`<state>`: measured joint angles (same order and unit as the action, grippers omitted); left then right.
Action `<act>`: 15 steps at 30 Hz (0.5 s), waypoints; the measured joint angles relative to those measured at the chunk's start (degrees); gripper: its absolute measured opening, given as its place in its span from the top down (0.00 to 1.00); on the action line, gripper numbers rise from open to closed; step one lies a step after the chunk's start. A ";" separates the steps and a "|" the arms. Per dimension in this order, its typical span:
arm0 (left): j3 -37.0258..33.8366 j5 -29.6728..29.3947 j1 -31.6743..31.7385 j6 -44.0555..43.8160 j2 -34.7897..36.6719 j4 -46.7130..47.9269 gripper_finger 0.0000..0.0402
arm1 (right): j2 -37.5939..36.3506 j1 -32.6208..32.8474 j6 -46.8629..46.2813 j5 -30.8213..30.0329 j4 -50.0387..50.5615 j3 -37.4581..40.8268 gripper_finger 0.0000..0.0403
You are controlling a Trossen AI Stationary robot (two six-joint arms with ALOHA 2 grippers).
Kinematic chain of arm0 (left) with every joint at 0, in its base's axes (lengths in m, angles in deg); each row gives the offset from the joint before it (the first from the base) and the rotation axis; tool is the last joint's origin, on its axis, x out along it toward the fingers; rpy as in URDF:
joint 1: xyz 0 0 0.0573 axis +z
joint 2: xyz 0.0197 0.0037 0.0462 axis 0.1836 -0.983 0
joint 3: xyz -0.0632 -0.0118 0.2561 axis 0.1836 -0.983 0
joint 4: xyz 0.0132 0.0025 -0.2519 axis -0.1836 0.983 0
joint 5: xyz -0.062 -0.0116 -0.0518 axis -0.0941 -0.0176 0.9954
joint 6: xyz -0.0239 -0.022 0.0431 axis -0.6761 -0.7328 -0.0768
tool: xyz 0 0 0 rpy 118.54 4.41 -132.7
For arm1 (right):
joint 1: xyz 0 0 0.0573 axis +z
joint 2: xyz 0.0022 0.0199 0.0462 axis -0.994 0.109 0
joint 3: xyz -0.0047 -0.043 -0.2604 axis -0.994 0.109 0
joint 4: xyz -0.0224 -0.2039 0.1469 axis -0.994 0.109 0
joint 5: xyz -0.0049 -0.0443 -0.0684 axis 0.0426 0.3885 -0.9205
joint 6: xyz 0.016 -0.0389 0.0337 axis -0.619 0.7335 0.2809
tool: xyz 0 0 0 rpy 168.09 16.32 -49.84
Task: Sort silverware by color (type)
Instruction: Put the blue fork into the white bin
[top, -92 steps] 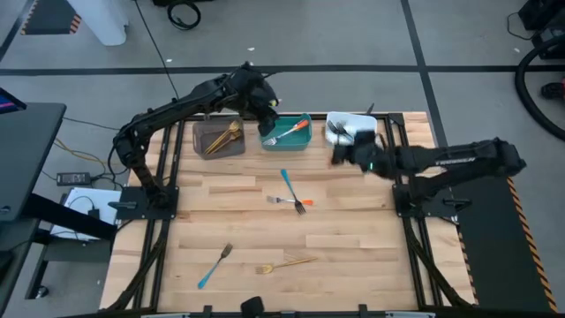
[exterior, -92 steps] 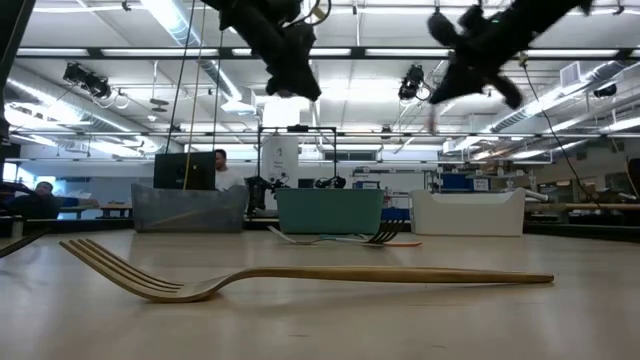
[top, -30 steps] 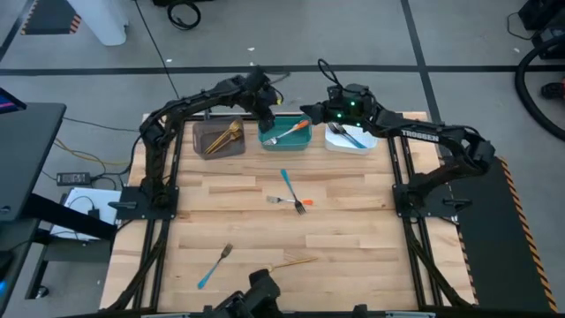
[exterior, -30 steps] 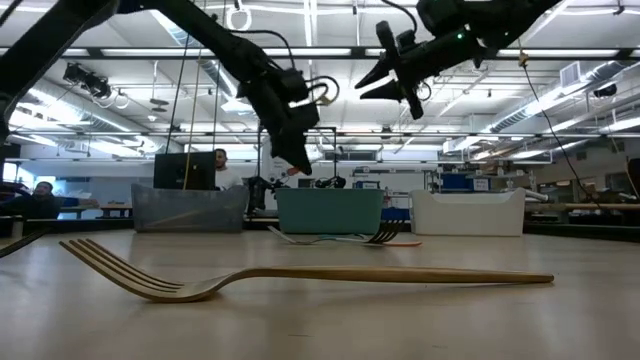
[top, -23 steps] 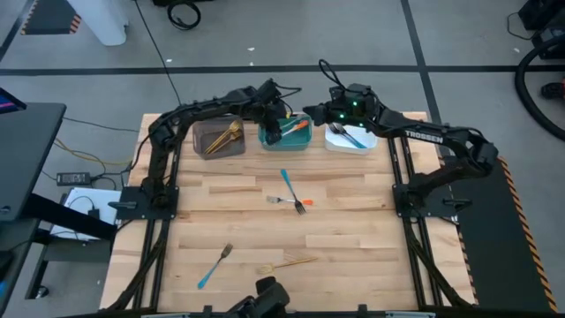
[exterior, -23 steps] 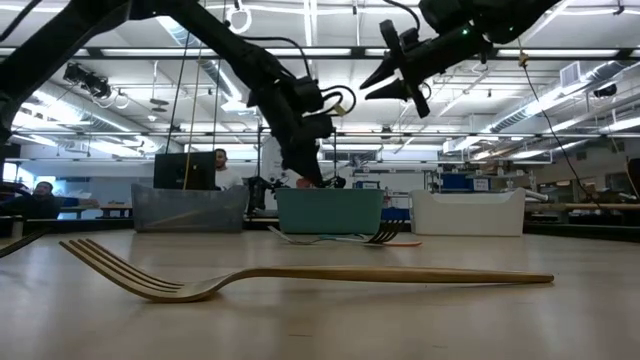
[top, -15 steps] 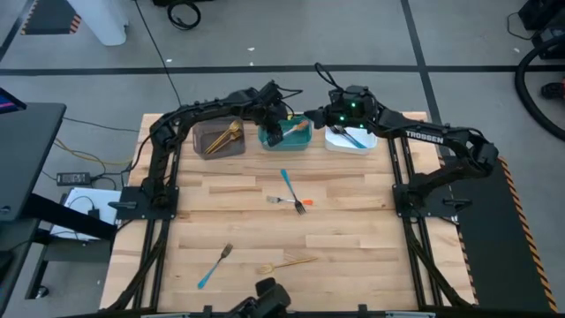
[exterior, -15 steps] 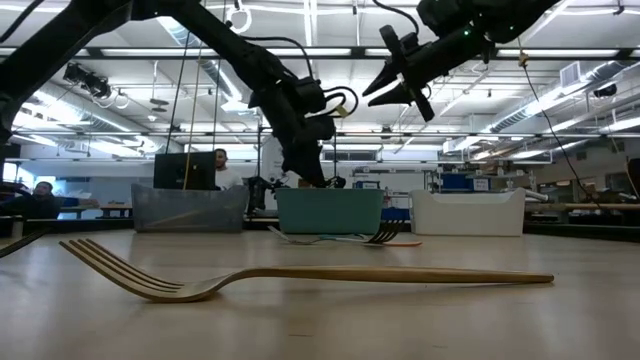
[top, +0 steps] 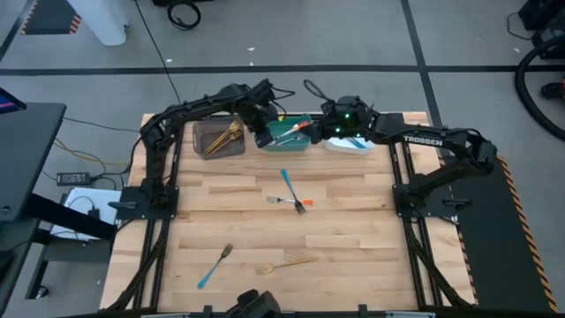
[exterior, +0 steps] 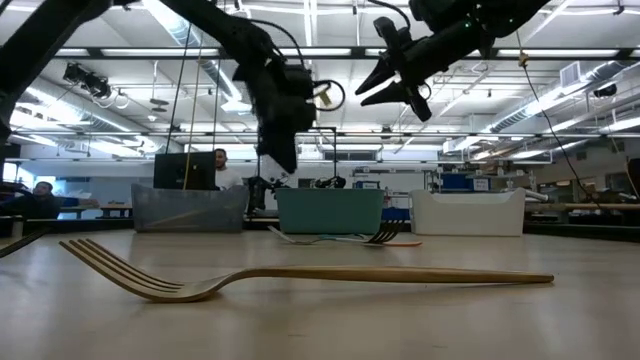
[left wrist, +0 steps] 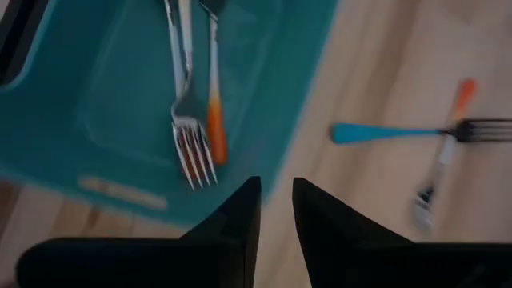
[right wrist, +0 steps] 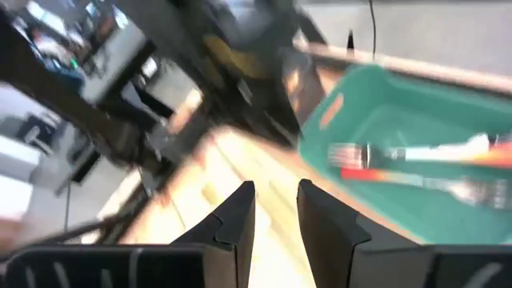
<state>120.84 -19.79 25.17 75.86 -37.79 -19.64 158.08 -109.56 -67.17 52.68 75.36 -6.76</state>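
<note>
Step in hand: a drop-off at the bins — the left tool (top: 262, 134) hangs over the near-left edge of the teal bin (top: 301, 143), its fingers spread a little with nothing between them, and two orange-handled forks (left wrist: 196, 120) lie inside the bin just ahead of it.

Right tool: the right tool (top: 320, 126) hovers by the teal bin's right end, between it and the white bin (top: 364, 147), fingers parted and empty.

Sorted so far: gold forks (top: 224, 135) lie in the brown bin (top: 205, 148); what the white bin holds is mostly hidden by the right arm.

Left on the counter (top: 353, 221): a teal-handled utensil (top: 287, 183) crossed over an orange-handled fork (top: 291, 203) at mid-counter; near the front edge, a teal-handled fork (top: 214, 265) and, just beside it, a gold fork (top: 287, 262) — four pieces, well apart from the bins.

Next move, as a judgement: one arm needs to travel back to the crossed pair, and lifting the upper piece cleanly without dragging the fork beneath calls for a careful pinch on the handle.

Look of the silverware: slim, shiny, flat-lying pieces with thin handles — likely slippery and low to grasp against the wood.
</note>
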 joint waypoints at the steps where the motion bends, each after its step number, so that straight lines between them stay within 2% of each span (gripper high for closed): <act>1: 0.00 0.22 0.00 -0.06 1.09 1.03 0.79 | 0.34 0.62 -0.06 0.03 0.94 0.00 0.75; 9: 0.04 2.07 -0.99 -5.77 11.64 8.41 0.79 | 5.95 7.59 -1.60 0.18 2.62 0.02 0.75; 15: 0.04 1.82 -3.17 -10.52 19.27 9.15 0.79 | 11.32 11.54 -3.23 0.16 5.90 0.04 0.75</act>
<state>120.88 -17.97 21.99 65.34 -18.52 -10.49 169.40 -98.03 -70.41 52.84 81.27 -6.72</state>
